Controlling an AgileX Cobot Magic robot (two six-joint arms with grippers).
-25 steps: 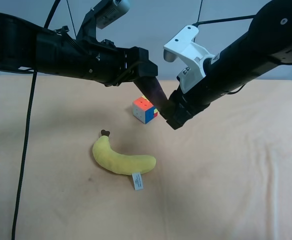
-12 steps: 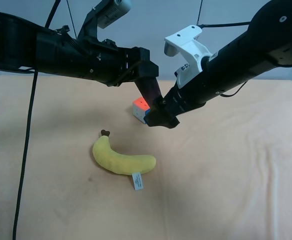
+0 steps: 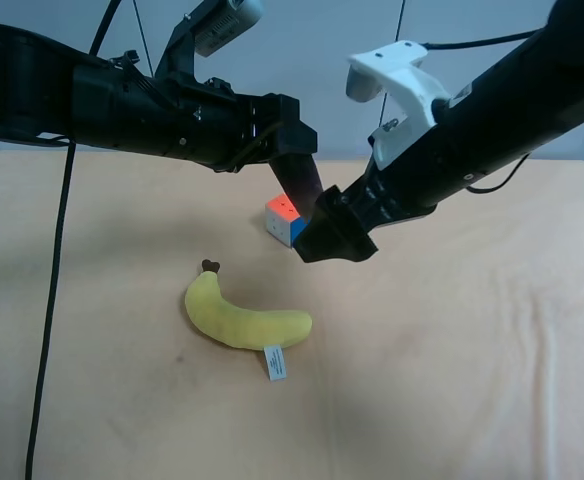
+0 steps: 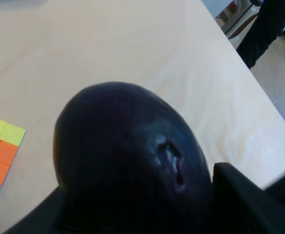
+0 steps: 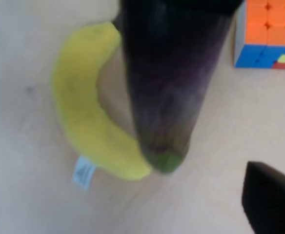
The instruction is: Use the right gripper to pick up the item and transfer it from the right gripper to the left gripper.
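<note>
The toy eggplant is off the table, held in the air by the left gripper, which belongs to the arm at the exterior high view's left. The left wrist view shows the eggplant's dark purple rounded end filling the frame, with black fingers pressed against it on either side; these jaws are closed on it. The eggplant slopes downward from that grip, greenish stem end lowest, above the peach-coloured cloth table. The right gripper, on the arm with the white blocky housing, sits just beside the eggplant's lower end. In the right wrist view its jaws stand wide apart: one black finger is well clear of the eggplant and only a sliver of the other shows at the frame edge. It has hold of nothing. A yellow plush banana with a white tag lies on the cloth below and nearer the camera. A multicoloured puzzle cube rests on the cloth behind the grippers, partly covered by them. A black cable trails down from the left arm.
</note>
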